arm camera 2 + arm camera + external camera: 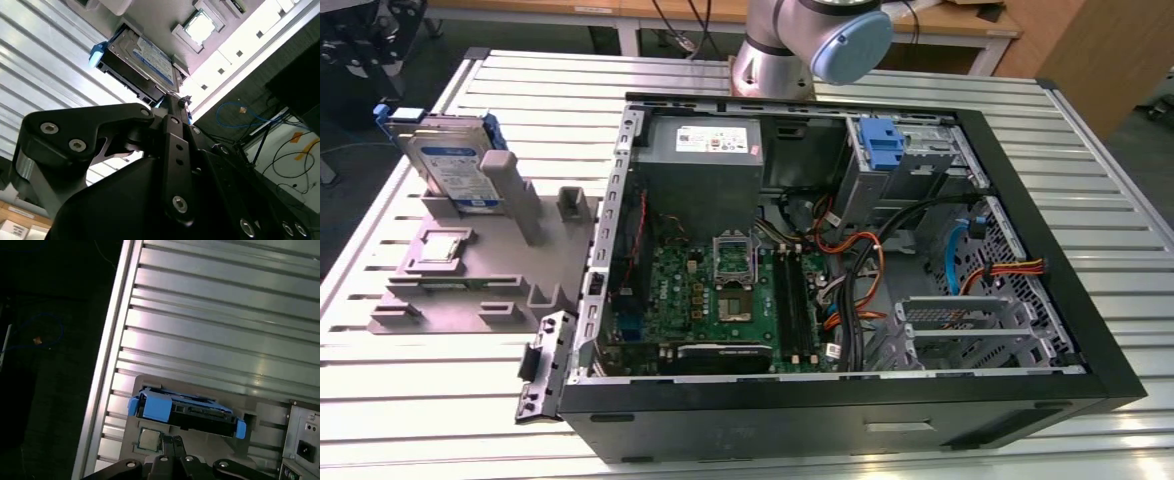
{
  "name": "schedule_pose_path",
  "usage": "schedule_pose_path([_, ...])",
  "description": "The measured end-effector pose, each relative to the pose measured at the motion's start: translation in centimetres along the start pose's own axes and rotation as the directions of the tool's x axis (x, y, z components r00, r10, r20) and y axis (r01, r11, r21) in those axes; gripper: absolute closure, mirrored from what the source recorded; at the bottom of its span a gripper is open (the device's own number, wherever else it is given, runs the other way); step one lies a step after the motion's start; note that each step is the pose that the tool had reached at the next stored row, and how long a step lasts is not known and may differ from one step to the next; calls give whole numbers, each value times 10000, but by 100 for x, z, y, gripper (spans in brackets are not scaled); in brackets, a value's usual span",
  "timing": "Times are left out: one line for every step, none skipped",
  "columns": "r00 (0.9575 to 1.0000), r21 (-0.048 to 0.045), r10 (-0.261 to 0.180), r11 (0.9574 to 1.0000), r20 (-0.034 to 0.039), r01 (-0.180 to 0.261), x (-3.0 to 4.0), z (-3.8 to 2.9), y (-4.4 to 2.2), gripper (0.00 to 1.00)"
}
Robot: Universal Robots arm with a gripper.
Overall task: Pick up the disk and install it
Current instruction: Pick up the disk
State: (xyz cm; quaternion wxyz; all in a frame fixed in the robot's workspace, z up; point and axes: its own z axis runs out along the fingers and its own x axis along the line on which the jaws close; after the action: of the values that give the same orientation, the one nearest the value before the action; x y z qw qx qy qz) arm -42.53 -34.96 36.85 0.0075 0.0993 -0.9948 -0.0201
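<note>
1. Table (400,400): ribbed metal top that carries everything.
2. Computer case (854,420): black tower lying on its side with the side panel off, on the exterior view's right of the table. Motherboard (720,290) and cables are exposed.
3. Arm (807,40): its grey and blue joint shows behind the case's far edge in the exterior view.
4. Grey fixture (467,280): sits on the table just beside the case, on the exterior view's left.
5. Power supply (707,150): grey box with a white label, in the case's far corner.
6. Disk (454,160): stands on edge in the fixture's far slot, in its blue carrier, label side visible. Not installed and not gripped. It also shows in both wrist views (145,60) (190,412).
7. Hand (171,441): clenched and holding nothing. In both wrist views (170,100) its tip points toward the disk.
8. Blue bracket (883,145): sits in the case's drive bay, far side.
9. Processor chip (440,248): lies flat in a fixture pocket, near the disk.
</note>
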Motion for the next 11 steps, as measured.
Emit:
schedule_pose_path([9999,2,-172,9999,-7,172,0,0,0,90])
schedule_pose_path([9994,3,-345,9994,-14,345,0,0,0,90])
schedule_pose_path([9987,5,-512,9987,-22,512,0,0,0,90])
schedule_pose_path([9977,6,-683,9977,-29,683,0,0,0,90])
schedule_pose_path([9964,8,-852,9964,-36,852,0,0,0,90])
schedule_pose_path([9948,9,-1021,9948,-43,1021,0,0,0,90])
schedule_pose_path([9926,10,-1212,9926,-51,1212,0,0,0,90])
schedule_pose_path([9903,11,-1389,9903,-59,1389,0,0,0,90])
schedule_pose_path([9876,12,-1568,9876,-67,1568,0,0,0,90])
schedule_pose_path([9847,13,-1743,9847,-74,1744,0,0,0,90])
schedule_pose_path([9814,13,-1920,9814,-82,1920,0,0,0,90])
